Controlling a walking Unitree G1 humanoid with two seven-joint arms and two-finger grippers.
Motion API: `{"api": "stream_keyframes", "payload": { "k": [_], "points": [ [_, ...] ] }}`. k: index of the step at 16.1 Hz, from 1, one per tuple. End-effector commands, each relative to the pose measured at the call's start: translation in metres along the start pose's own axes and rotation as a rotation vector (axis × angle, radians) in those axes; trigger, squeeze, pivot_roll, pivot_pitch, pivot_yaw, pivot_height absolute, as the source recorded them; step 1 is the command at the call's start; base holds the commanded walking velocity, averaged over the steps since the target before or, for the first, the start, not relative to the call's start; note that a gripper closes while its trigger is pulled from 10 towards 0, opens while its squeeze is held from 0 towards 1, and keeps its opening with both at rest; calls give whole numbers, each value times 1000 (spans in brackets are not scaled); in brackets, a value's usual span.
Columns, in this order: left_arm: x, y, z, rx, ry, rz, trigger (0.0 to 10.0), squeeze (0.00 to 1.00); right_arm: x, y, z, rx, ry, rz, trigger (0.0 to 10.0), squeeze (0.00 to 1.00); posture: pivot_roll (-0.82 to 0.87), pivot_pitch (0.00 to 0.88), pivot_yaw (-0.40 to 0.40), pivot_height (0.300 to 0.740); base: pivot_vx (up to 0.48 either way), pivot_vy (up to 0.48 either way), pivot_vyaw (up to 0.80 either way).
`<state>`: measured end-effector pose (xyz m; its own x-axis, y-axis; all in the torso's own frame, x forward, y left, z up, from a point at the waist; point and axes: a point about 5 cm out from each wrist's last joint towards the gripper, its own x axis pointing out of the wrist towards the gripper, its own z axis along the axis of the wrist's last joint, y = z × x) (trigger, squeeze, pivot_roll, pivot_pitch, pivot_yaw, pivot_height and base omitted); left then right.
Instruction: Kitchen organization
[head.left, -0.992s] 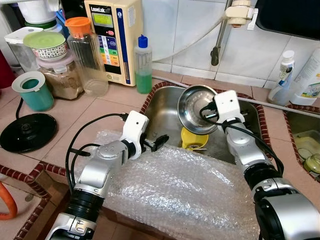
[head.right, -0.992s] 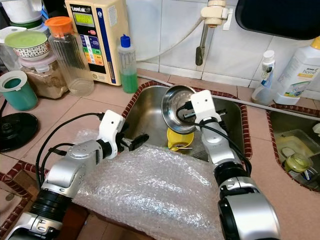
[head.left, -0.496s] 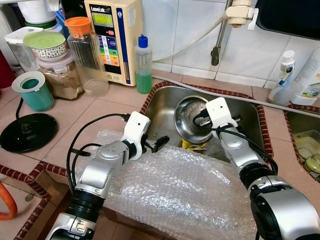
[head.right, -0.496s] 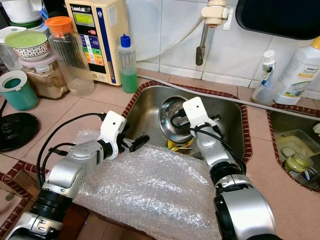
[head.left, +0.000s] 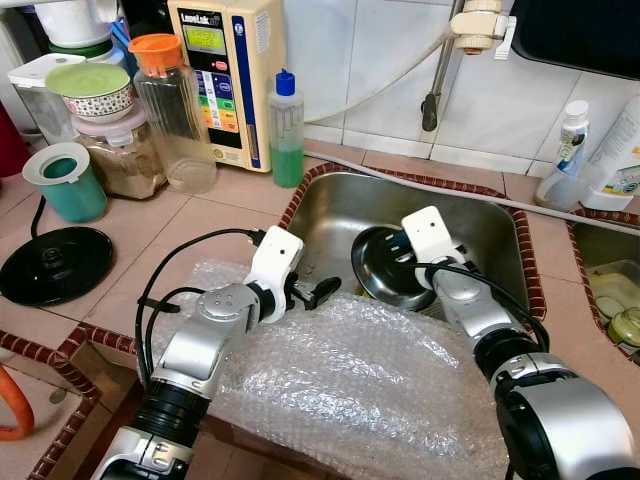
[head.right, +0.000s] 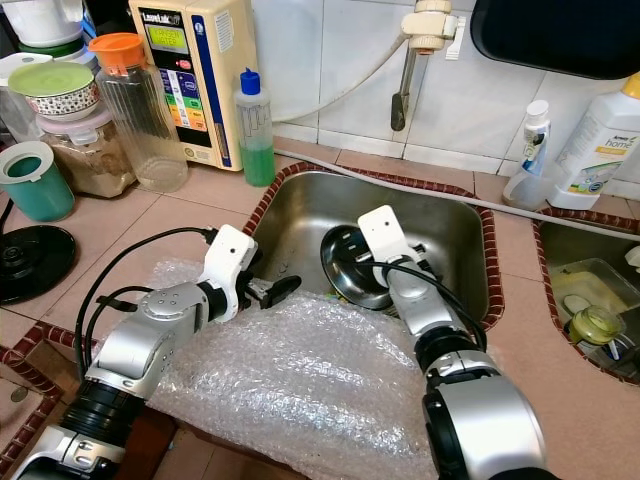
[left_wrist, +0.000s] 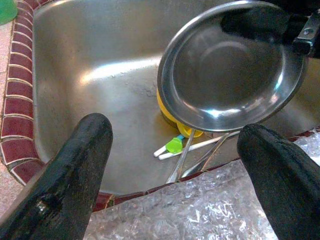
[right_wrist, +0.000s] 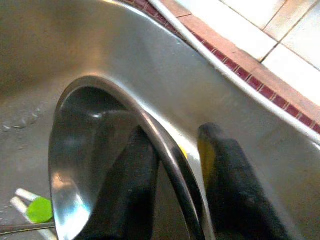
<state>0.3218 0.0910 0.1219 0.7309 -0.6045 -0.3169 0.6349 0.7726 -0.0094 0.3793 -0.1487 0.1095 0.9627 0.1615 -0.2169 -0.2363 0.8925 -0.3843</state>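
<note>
Your right gripper (right_wrist: 175, 165), fingers pinching the steel bowl (head.left: 392, 268) rim, has lowered it into the sink (head.left: 340, 215) over the yellow cup (left_wrist: 167, 114); left gripper (left_wrist: 170, 165) waits wide open, empty.

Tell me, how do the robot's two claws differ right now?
The right gripper pinches the rim of a steel bowl down in the sink; the left gripper holds nothing, fingers spread wide. The left one hovers at the sink's edge above bubble wrap. Both have two black fingers.
</note>
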Motion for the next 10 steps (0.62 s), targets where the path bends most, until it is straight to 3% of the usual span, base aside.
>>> {"api": "stream_keyframes", "payload": {
  "k": [1,6,10],
  "points": [
    [0,1,1,2,6,6,10000,1000,1,-3,2,23,13,5,10000,1000,78,0,14,740,0,0,0],
    [2,1,-1,5,18,5,10000,1000,0,-1,-5,82,49,29,10000,1000,75,0,16,740,0,0,0],
    [3,3,-1,12,22,13,10000,1000,-2,9,-15,151,110,109,10000,1000,73,0,14,740,0,0,0]
  ]
}}
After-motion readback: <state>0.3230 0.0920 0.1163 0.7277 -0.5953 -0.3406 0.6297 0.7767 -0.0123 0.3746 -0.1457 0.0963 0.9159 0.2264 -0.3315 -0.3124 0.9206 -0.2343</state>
